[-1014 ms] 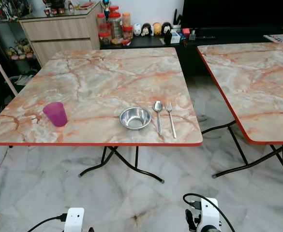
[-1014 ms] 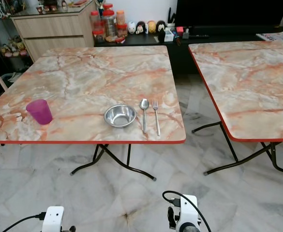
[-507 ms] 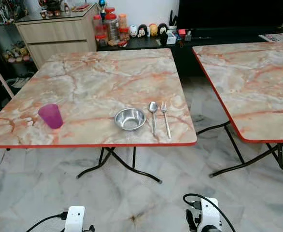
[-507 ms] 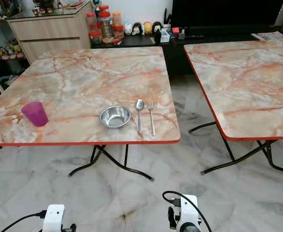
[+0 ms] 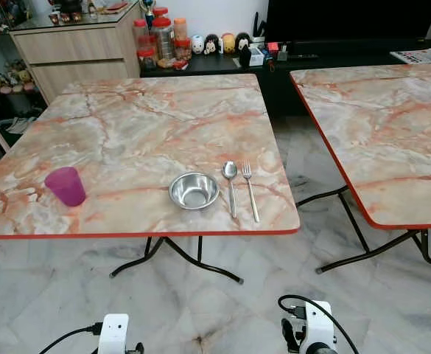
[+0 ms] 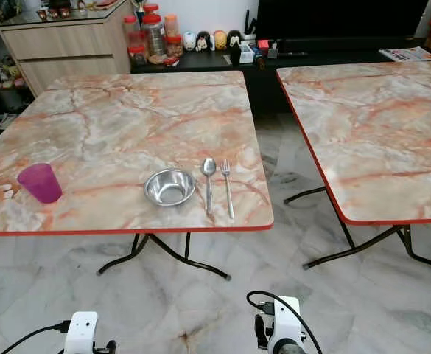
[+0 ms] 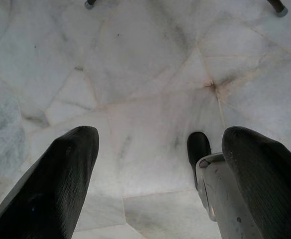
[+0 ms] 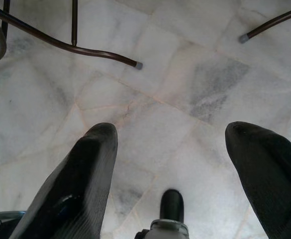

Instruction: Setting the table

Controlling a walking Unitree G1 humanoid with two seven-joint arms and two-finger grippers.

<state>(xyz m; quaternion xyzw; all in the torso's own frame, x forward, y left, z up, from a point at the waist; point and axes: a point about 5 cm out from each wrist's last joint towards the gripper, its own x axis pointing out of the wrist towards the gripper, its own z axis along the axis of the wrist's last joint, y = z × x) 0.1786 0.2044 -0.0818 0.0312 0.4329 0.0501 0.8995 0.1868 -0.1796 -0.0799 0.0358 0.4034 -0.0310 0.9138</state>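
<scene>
On the marble-patterned table (image 5: 149, 125) with a red edge, a steel bowl (image 5: 194, 190) sits near the front edge. A spoon (image 5: 230, 186) and a fork (image 5: 250, 189) lie side by side just right of it. A purple cup (image 5: 65, 186) stands upright at the table's front left. Both arms hang low over the floor in front of the table. My left gripper (image 7: 160, 144) is open with only floor tiles between its fingers. My right gripper (image 8: 170, 139) is open too, above bare floor.
A second marble table (image 5: 381, 125) stands to the right, with a gap of floor between the two. Black folding legs (image 5: 186, 258) spread under the tables. A wooden cabinet (image 5: 75, 51) and a dark shelf with jars (image 5: 163, 37) and figurines line the back wall.
The camera has shifted: the table and its items sit lower and further left in the picture. The bowl, spoon, fork and cup keep their places on the table. Both arms hang as before.
</scene>
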